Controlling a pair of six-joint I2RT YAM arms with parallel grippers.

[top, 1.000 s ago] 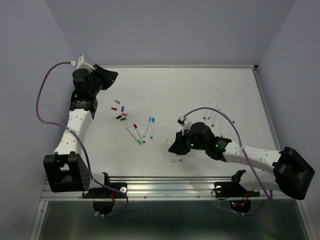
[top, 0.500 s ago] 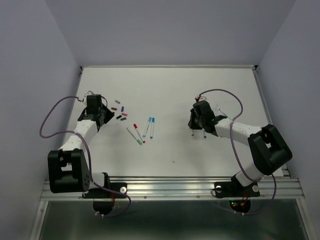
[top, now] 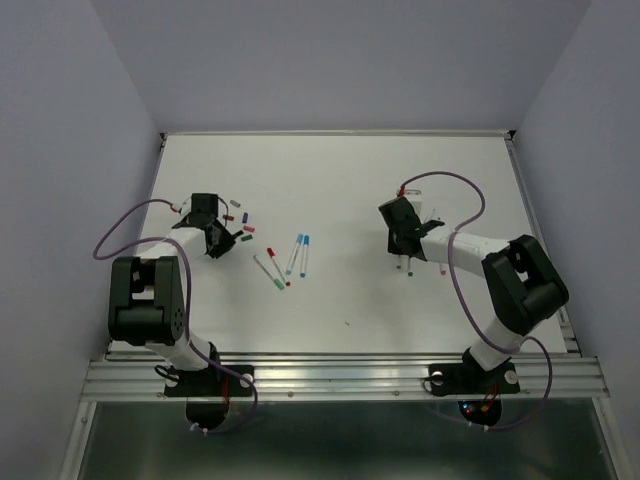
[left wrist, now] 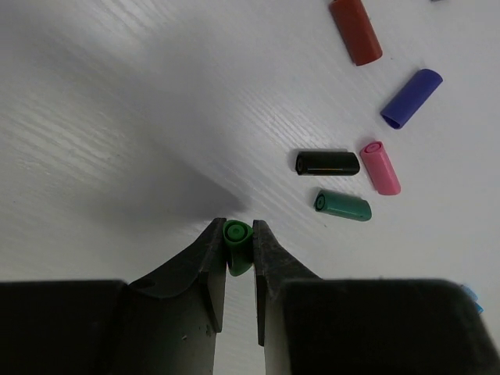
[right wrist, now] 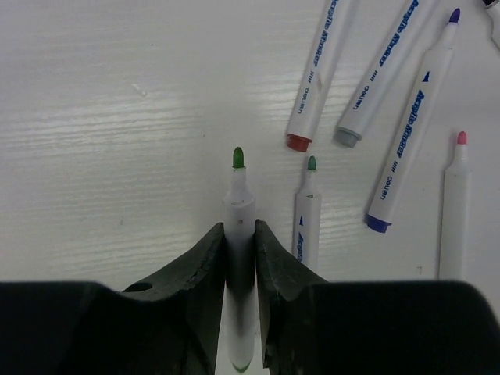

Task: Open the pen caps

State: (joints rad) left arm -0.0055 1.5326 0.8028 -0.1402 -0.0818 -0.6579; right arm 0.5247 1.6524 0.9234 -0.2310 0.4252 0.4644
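Note:
In the left wrist view my left gripper (left wrist: 237, 233) is shut on a green pen cap (left wrist: 237, 248) just above the white table. Loose caps lie ahead of it: teal (left wrist: 344, 205), black (left wrist: 327, 162), pink (left wrist: 380, 167), purple (left wrist: 411, 98) and red (left wrist: 355, 31). In the top view the left gripper (top: 220, 242) is beside this cap cluster (top: 241, 220). My right gripper (right wrist: 239, 230) is shut on a white pen barrel with a bare green tip (right wrist: 238, 199). In the top view the right gripper (top: 403, 250) is at the table's right.
Several uncapped white pens lie right of the right gripper: green-tipped (right wrist: 308, 223), purple-tipped (right wrist: 414, 125), pink-tipped (right wrist: 455, 203), and two more (right wrist: 316, 74). A few capped pens (top: 285, 258) lie mid-table. The purple cables loop beside both arms.
Both arms swung across the table: the left gripper came down from the back left to the cap cluster, the right moved from the middle to the pens at right.

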